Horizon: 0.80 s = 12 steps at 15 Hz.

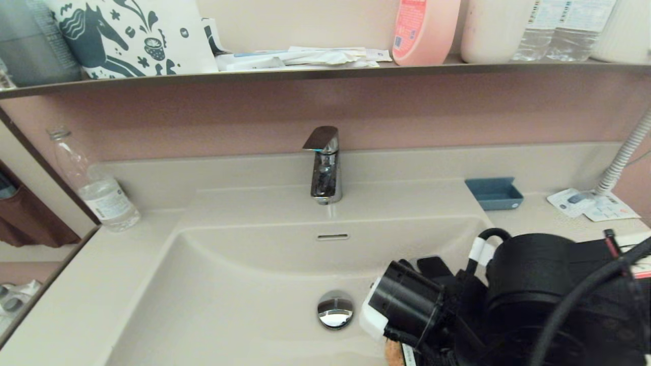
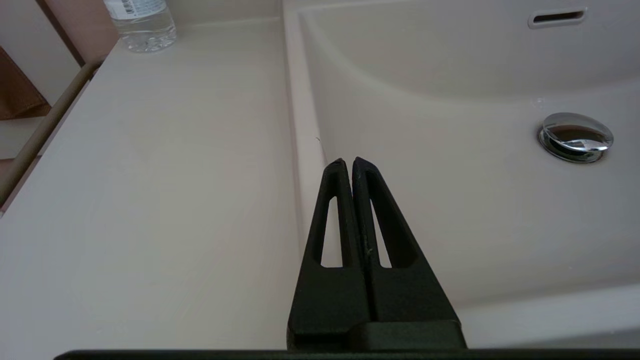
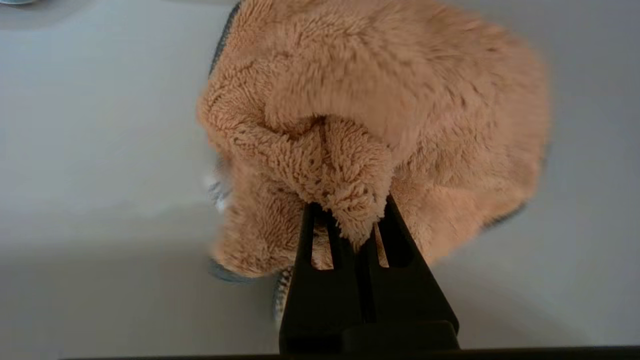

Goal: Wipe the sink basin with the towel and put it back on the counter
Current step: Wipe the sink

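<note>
Our right hand (image 3: pixel 357 220) pinches the orange towel (image 3: pixel 370 115) against the sink basin (image 1: pixel 229 305), lower right of the head view. Our left hand (image 2: pixel 348 162), fingers pressed together, hovers at the table (image 2: pixel 150 200) edge.

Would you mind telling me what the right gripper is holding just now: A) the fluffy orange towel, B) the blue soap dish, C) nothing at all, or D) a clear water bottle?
A: in the right wrist view the right gripper is shut on a fold of the orange towel, bunched against the sink basin; the left gripper is shut on nothing.
</note>
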### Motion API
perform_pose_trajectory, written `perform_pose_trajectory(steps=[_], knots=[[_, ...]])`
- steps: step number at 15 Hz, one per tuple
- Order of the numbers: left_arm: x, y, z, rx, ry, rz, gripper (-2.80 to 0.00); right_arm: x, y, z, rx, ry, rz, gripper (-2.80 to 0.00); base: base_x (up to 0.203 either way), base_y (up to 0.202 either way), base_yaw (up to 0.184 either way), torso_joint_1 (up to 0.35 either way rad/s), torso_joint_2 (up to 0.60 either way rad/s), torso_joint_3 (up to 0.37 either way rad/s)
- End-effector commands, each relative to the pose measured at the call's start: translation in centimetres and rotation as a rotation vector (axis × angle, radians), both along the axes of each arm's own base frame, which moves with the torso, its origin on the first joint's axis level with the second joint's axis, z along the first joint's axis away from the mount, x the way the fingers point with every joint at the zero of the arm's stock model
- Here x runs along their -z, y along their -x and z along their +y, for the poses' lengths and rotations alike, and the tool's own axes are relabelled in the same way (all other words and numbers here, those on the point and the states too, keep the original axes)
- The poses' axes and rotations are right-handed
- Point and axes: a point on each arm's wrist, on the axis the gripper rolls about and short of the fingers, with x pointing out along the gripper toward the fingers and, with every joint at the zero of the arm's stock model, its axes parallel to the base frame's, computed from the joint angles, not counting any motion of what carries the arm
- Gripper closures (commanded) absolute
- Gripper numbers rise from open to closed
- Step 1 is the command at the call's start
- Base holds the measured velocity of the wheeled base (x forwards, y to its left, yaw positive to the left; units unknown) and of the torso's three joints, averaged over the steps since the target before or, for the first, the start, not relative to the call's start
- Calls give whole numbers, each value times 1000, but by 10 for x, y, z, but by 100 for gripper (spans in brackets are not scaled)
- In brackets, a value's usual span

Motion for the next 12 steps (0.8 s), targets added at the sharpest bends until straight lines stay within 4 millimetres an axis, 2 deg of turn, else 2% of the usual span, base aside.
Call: perform_pose_trajectory(steps=[1, 5, 8, 12], knots=[[0, 0, 0, 0, 0, 2, 0, 27, -6, 10, 6, 68, 42, 0, 0, 0, 0, 0, 0, 0], [0, 0, 0, 0, 0, 2, 0, 57, -11, 32, -21, 48, 68, 0, 0, 0, 0, 0, 0, 0], [0, 0, 0, 0, 0, 2, 0, 57, -17, 53, -57, -70, 138, 0, 0, 0, 0, 0, 0, 0], [0, 0, 0, 0, 0, 2, 0, 63, -20, 81, -96, -109, 136, 0, 0, 0, 0, 0, 0, 0]])
